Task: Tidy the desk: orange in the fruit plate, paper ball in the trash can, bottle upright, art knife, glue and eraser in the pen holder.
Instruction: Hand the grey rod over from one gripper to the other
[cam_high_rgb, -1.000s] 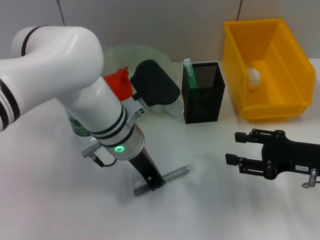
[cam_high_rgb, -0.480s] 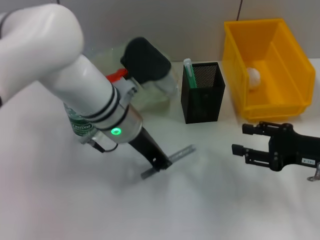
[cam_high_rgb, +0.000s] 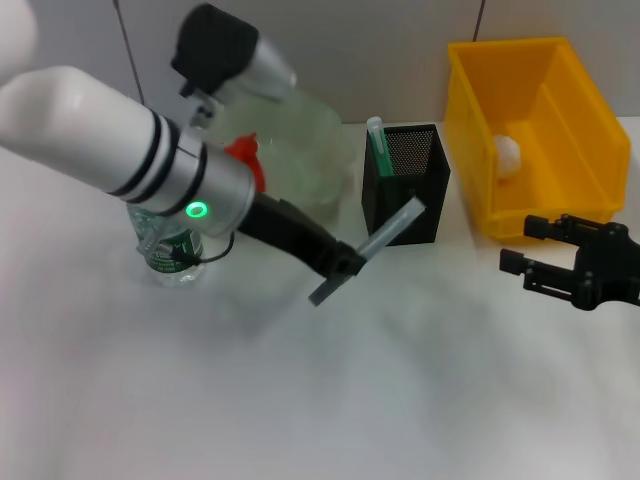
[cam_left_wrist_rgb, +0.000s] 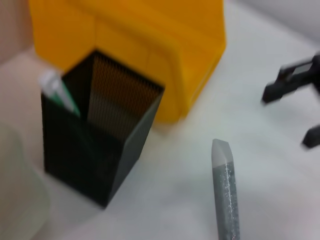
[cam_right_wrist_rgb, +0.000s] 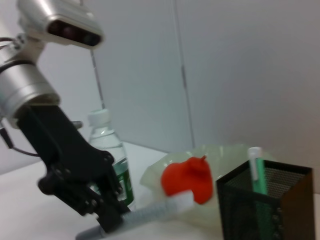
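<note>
My left claw (cam_high_rgb: 345, 266) is clenched on the art knife (cam_high_rgb: 366, 250), which hangs tilted above the counter (cam_high_rgb: 300, 400), its far tip just beside the pen holder (cam_high_rgb: 405, 185). A green-and-white stick (cam_high_rgb: 376, 140) stands in that holder; I can't tell what it is. Behind my arm the bottle (cam_high_rgb: 170, 245) stands upright, mostly hidden, and the fruit plate (cam_high_rgb: 300, 150) with a red object (cam_high_rgb: 245, 158) is partly covered. My right claw (cam_high_rgb: 530, 262) hovers released near the yellow bin (cam_high_rgb: 535, 130), which holds the paper ball (cam_high_rgb: 507, 152).
</note>
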